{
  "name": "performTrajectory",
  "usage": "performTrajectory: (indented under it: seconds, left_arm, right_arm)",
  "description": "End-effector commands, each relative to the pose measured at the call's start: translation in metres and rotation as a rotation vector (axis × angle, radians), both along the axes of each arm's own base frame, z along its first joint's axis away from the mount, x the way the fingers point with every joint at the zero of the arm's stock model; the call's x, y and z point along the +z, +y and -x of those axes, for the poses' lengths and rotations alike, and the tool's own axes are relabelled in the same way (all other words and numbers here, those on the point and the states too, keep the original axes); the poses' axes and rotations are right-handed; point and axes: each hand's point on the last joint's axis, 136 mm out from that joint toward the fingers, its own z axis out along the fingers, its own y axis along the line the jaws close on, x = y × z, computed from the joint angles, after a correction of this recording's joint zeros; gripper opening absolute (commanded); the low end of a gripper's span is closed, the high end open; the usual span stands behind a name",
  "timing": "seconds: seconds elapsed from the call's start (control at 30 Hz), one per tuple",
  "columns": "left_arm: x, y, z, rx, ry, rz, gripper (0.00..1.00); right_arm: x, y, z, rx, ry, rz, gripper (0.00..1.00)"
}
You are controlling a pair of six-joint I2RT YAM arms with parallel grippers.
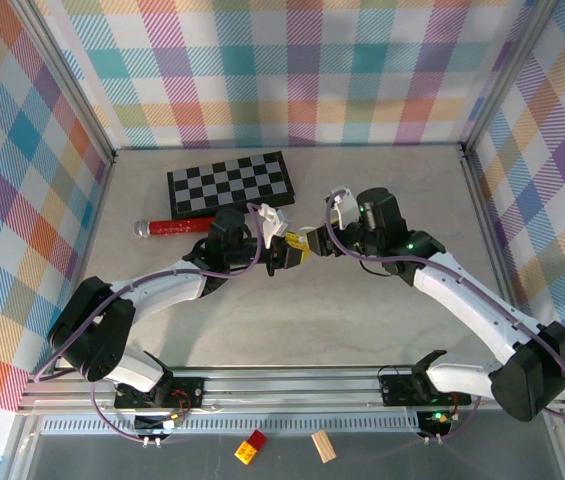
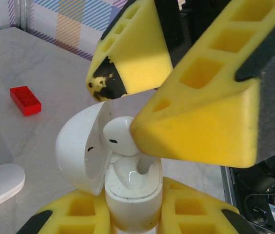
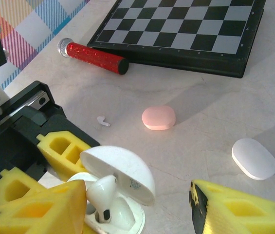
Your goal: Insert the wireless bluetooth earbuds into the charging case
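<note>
Hiding the lower body of the charging case [image 2: 132,192], the left gripper [image 2: 133,214] is clamping it upright between 2 yellow, cell-patterned fingers [image 2: 79,217]. The smooth domed lid is hanging open to one side. 1 glossy white earbud [image 2: 119,136] is sitting stem-down in a well, its stem tip sunk out of sight. Its bulb is leaning on 1 finger of the right gripper [image 3: 138,197], whose jaws are standing wide apart, holding nothing. A second earbud [image 3: 103,121], too small to detail, is lying on the surface [image 3: 200,122] near a pink pebble-shaped case [image 3: 158,118].
</note>
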Motion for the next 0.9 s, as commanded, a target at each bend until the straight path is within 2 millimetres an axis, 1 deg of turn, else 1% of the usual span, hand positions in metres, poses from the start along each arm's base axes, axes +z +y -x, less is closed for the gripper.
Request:
performTrajectory:
  seconds: [0.0,0.2,0.37,0.67,0.73,0.87]
  left_arm:
    - [0.016,0.003,0.002,-0.008,-0.062,0.032,0.19]
    - [0.017,0.004,0.003,-0.005,-0.064,0.030,0.19]
    - [0.015,0.005,0.001,0.007,-0.066,0.028,0.19]
    - [0.010,0.005,-0.001,0.015,-0.062,0.024,0.18]
    - [0.011,0.005,-0.001,0.016,-0.062,0.025,0.18]
    - [0.011,0.006,0.000,0.018,-0.065,0.025,0.19]
  right_arm:
    - [0.005,-0.002,-0.008,-0.033,0.006,0.002,0.57]
    - [0.004,-0.002,-0.007,-0.026,0.015,0.014,0.58]
    - [0.012,-0.002,-0.004,-0.017,-0.003,-0.008,0.60]
    - [0.033,0.000,-0.002,-0.021,-0.029,-0.087,0.74]
    - [0.031,0.001,-0.002,-0.015,-0.014,-0.081,0.74]
    - [0.019,-0.003,-0.008,-0.053,0.011,-0.037,0.74]
